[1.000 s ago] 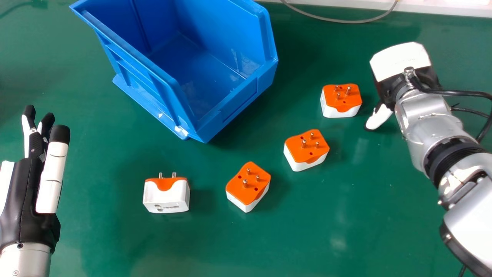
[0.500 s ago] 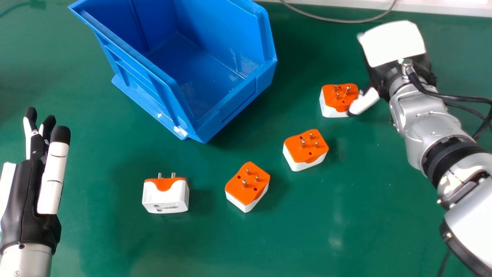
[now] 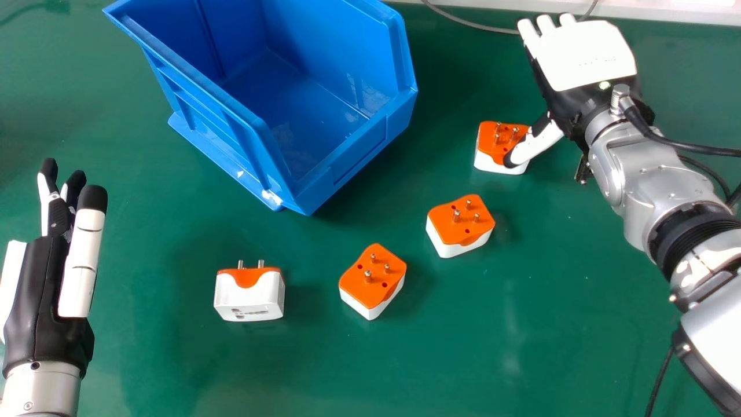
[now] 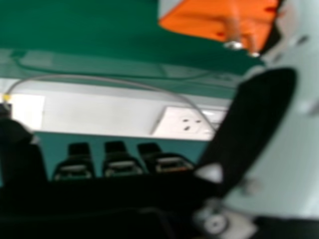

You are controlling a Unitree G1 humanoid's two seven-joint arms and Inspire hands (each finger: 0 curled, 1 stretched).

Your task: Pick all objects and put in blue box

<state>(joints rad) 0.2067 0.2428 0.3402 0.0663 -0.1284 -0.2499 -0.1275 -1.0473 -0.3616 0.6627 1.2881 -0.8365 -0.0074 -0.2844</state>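
Head view: the right robot hand [image 3: 584,57] is open, nothing grasped, thumb against the farthest adapter [image 3: 487,140], which should be centred before closing.

Green table [image 3: 440,353], cable [image 3: 480,26], socket [image 4: 172,122].

the head view is bright: soft shadows right of the lower adapters [image 3: 370,281], pale glare low right on the table [image 3: 509,347], a glint on the box [image 3: 243,156], the right hand [image 3: 584,55] nearly washed out. its own view darkens the fingers [image 4: 75,162] almost to black.
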